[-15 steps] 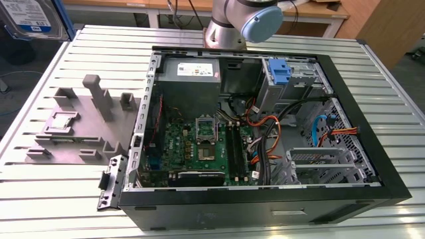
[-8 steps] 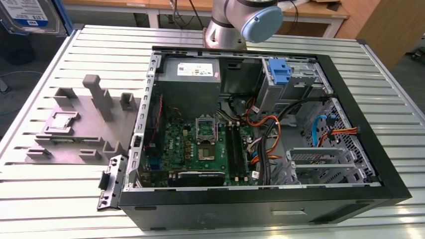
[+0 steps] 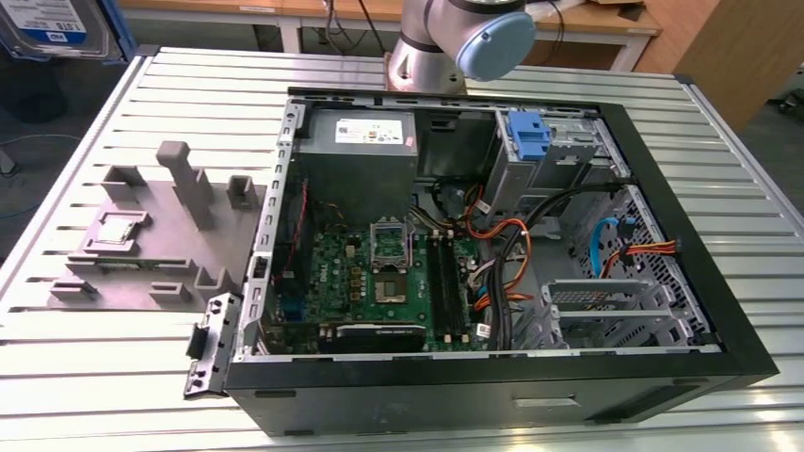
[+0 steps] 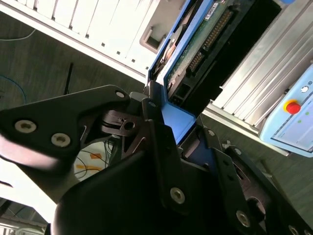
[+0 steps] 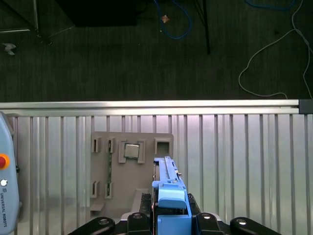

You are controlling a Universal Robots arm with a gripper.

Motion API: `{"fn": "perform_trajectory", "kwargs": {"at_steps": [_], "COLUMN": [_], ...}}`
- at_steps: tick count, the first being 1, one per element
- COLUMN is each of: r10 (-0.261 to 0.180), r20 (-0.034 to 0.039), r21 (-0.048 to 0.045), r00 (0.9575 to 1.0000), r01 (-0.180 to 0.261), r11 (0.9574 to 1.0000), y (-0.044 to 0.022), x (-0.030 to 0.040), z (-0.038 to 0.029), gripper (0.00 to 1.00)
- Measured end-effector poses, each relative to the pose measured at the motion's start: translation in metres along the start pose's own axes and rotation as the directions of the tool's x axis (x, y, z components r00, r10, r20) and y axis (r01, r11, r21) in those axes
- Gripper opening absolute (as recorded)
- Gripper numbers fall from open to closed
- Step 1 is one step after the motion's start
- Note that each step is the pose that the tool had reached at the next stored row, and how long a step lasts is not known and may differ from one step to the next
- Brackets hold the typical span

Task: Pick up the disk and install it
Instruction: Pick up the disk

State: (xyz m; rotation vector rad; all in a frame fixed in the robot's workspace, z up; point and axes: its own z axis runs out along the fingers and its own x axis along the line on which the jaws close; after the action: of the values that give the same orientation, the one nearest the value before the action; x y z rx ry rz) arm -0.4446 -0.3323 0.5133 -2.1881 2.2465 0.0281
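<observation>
The disk (image 3: 53,28), a silver drive with a white-and-blue label in a blue bracket, hangs in the air at the exterior view's far upper left, beyond the table's corner. In the first wrist view I see the disk (image 5: 167,188) edge-on above the grey fixture, with my gripper (image 5: 168,219) shut on its blue bracket. The second wrist view shows the disk's green circuit-board side (image 4: 203,41), and the gripper (image 4: 164,115) clamped on the bracket's end.
An open computer case (image 3: 270,235) lies on the slatted aluminium table (image 3: 113,358), with a blue bracket (image 3: 530,137) in its drive bay. A grey fixture (image 3: 132,273) beside it holds a small silver chip (image 3: 116,229). A teach pendant (image 5: 6,181) rests at the table's edge.
</observation>
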Motion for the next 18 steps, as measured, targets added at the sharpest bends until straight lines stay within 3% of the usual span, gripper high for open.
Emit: {"fn": "perform_trajectory", "kwargs": {"at_steps": [12, 18], "r10": [0.0, 0.0], "r20": [0.0001, 0.0001], "r21": [-0.0002, -0.0002], "r00": [1.0, 1.0], "r01": [0.0, 0.0], "r11": [1.0, 1.0], "y": [-0.0003, -0.0004], "x": [0.0123, 0.015], "z": [-0.0003, -0.001], "gripper": [0.36, 0.36]}}
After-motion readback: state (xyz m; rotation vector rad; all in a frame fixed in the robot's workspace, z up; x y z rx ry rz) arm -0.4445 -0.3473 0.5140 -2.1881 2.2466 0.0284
